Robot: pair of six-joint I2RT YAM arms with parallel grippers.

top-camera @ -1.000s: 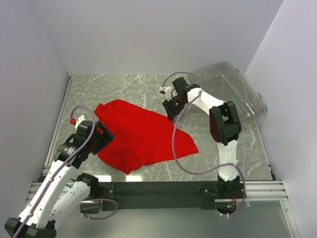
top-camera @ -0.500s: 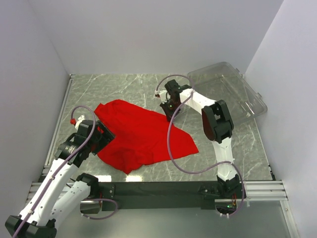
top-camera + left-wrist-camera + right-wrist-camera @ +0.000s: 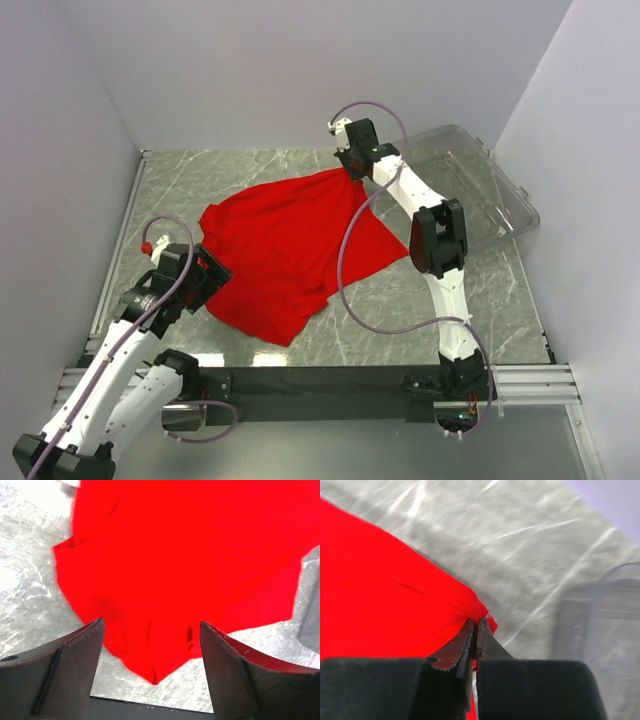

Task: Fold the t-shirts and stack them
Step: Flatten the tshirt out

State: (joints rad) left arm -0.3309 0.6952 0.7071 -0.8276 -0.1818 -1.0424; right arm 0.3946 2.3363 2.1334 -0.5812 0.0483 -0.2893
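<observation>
R hand (image 3: pixel 475 626) clamped on red t-shirt (image 3: pixel 285 250) corner, L hand (image 3: pixel 151 624) — open

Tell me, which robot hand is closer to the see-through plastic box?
The right one. The right gripper, shut on a corner of the red t-shirt, sits close beside the clear plastic bin. The left gripper hovers open at the shirt's opposite side, far from it.

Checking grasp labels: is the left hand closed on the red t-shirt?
No, the left hand stands wide open over the t-shirt, gripping nothing.
</observation>
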